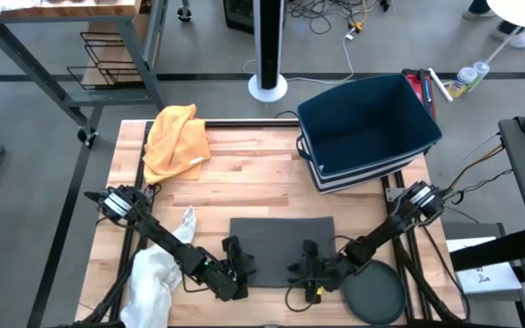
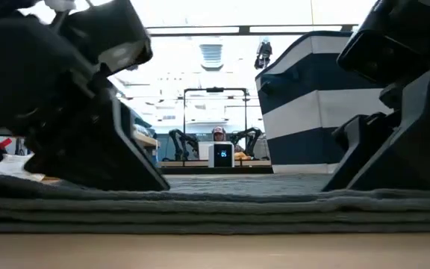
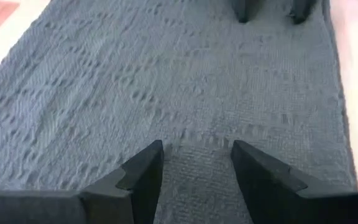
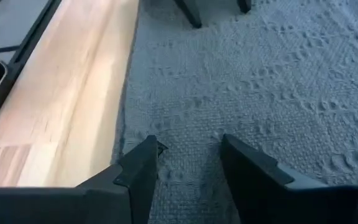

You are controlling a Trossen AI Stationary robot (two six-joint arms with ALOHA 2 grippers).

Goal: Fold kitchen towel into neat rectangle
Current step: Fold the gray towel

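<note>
High view, gray towel (image 1: 282, 239) flat, both arms' fingers (image 3: 143, 176) spread at its near edge.

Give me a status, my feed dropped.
Left gripper open, right gripper open, both low over the grey towel near its front edge. Towel flat, nothing gripped. Nothing in the way.
</note>
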